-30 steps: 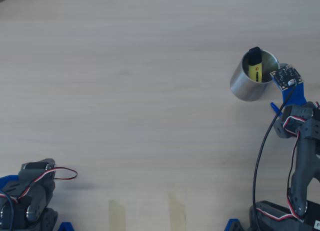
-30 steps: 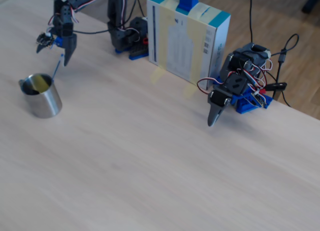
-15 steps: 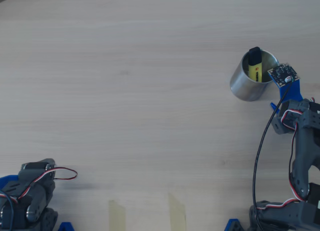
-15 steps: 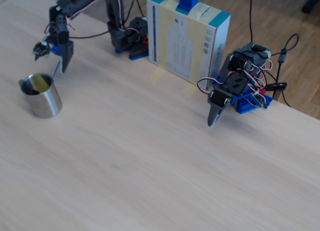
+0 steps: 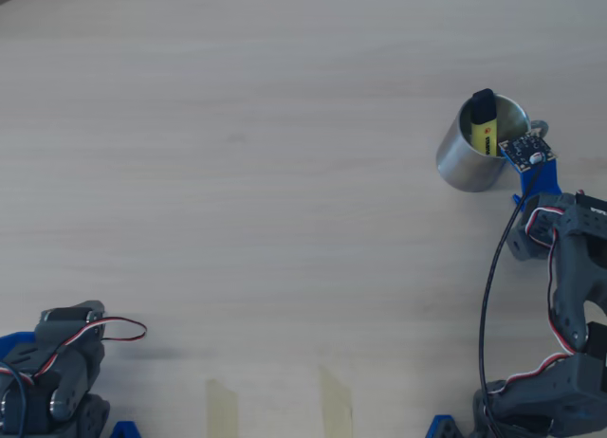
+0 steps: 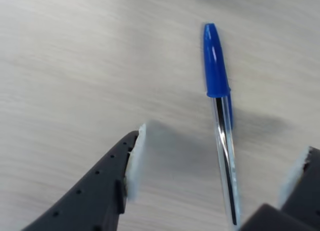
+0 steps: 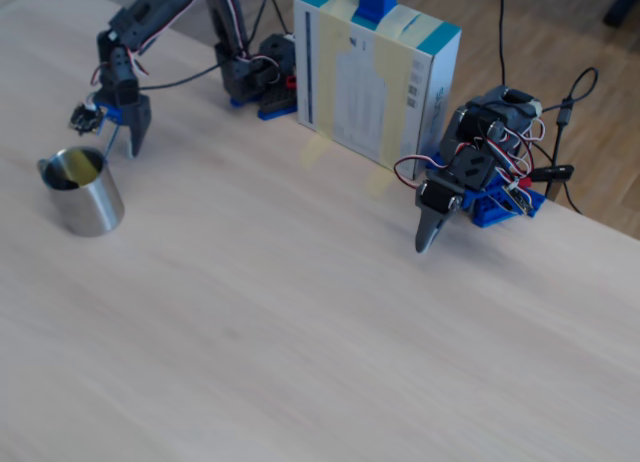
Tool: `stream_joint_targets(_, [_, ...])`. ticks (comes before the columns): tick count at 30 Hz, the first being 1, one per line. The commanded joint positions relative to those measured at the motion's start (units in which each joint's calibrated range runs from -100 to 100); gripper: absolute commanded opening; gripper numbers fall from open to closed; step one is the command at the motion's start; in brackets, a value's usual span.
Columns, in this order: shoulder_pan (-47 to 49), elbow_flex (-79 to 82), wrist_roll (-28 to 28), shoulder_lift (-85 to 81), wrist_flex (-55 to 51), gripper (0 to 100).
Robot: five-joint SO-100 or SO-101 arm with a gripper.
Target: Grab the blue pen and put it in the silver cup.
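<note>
Gripper: the dark two-finger gripper (image 6: 215, 183) had its white-padded fingers spread apart, nothing clamped.
Pen: the thin blue-capped, clear-barrelled pen (image 6: 220, 116) sat between the open fingers, nearer the right one in the wrist view, cap pointing away; whether it rested on the wood could not be told.
Cup: the brushed-steel cylindrical cup (image 5: 471, 156) stood just beside the gripper, a yellow black-capped highlighter (image 5: 484, 123) leaning inside.
Table: the pale wooden tabletop (image 5: 237, 173) lay bare beyond.
</note>
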State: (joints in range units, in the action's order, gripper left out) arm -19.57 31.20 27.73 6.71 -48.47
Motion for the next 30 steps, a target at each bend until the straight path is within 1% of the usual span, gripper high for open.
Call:
stream_joint_targets(1, [-1.7,-1.9,0.2,0.7,0.5,42])
stream_joint_targets(15, [-3.4,0.0,0.2,1.6,4.5,42])
stream_joint_targets(30, [-3.2,0.0,0.2,1.6,4.6,42])
